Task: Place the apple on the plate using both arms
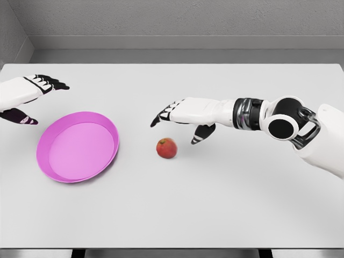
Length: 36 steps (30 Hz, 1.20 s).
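Observation:
A small red apple (167, 148) lies on the white table (215, 204), a little right of a round pink plate (78, 146). My right hand (174, 122) reaches in from the right and hovers just above and behind the apple, fingers spread and holding nothing, thumb hanging down to the apple's right. My left hand (45, 99) shows at the left edge, behind and left of the plate, with fingers extended and thumb lowered, holding nothing.
The table's far edge lies a little short of a grey wall. Its front edge runs along the bottom of the view.

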Each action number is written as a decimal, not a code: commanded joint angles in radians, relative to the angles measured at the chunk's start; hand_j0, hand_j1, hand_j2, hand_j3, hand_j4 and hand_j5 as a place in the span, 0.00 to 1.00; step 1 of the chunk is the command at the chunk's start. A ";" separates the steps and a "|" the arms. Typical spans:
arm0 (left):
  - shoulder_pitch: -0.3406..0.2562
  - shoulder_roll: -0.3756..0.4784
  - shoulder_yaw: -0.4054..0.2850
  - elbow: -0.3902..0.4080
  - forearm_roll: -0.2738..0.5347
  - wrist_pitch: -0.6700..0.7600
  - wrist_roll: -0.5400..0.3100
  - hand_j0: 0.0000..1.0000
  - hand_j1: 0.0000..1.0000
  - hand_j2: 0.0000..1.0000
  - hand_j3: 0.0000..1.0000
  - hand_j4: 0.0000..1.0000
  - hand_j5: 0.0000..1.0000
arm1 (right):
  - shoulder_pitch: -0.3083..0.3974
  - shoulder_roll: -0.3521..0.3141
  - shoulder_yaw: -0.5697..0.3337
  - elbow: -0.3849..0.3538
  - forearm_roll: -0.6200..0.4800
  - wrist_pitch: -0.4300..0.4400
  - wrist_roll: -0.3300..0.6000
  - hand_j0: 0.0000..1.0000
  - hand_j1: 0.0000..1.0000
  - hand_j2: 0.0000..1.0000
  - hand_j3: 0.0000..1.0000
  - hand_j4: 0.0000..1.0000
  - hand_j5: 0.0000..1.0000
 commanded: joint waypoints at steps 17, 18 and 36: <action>-0.225 -0.143 -0.300 -0.171 -0.080 0.002 0.001 1.00 1.00 1.00 1.00 1.00 1.00 | 0.239 -0.329 -0.574 0.035 -0.005 -0.204 -0.001 1.00 1.00 1.00 1.00 1.00 1.00; -0.241 -0.152 -0.331 -0.180 -0.078 0.002 -0.001 1.00 1.00 1.00 1.00 1.00 1.00 | 0.265 -0.329 -0.602 0.043 -0.005 -0.207 -0.001 1.00 1.00 1.00 1.00 1.00 1.00; -0.462 -0.355 -0.671 -0.197 -0.077 0.002 -0.142 1.00 1.00 1.00 1.00 1.00 1.00 | 0.385 -0.364 -0.607 0.070 -0.005 -0.198 -0.001 1.00 1.00 1.00 1.00 1.00 1.00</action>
